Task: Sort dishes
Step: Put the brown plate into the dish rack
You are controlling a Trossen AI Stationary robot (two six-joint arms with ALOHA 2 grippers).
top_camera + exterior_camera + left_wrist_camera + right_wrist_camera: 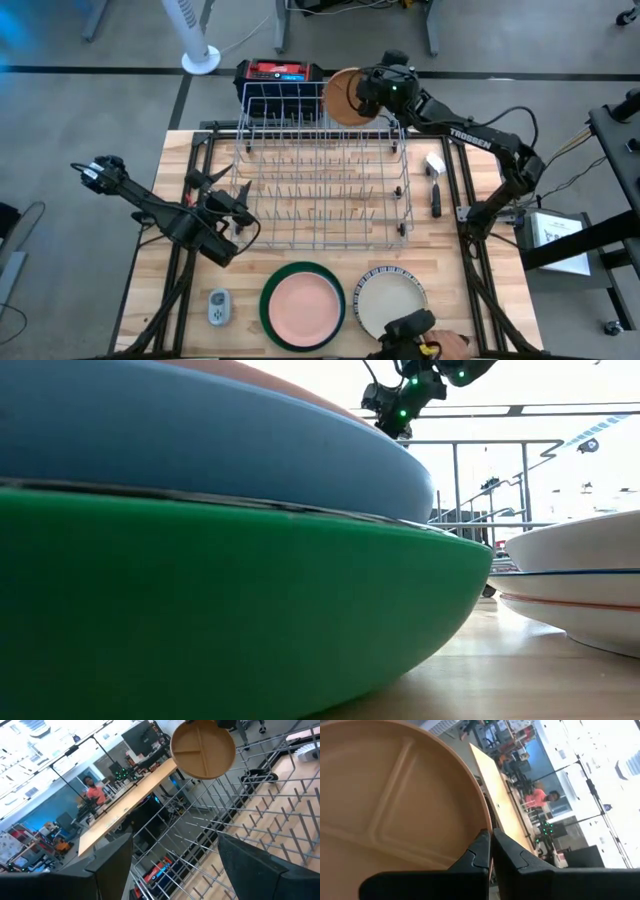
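rack: the wire rack [322,180] is sitting mid-table [500,290], toward the far edge

held plate: the divided plate [345,97] is hanging over the rack's far edge, pinched at its rim by the right gripper [372,92]

left gripper: the left gripper [238,205] is waiting just off the rack's left side, jaws apart

front stack: the plate stack [303,305] is lying in front of the rack, near the table's front edge

second stack: the bowl stack [391,300] is resting just right of the plate stack

gadget: the small gadget [218,307] is lying left of the plate stack

brush: a dish brush is lying right of the rack
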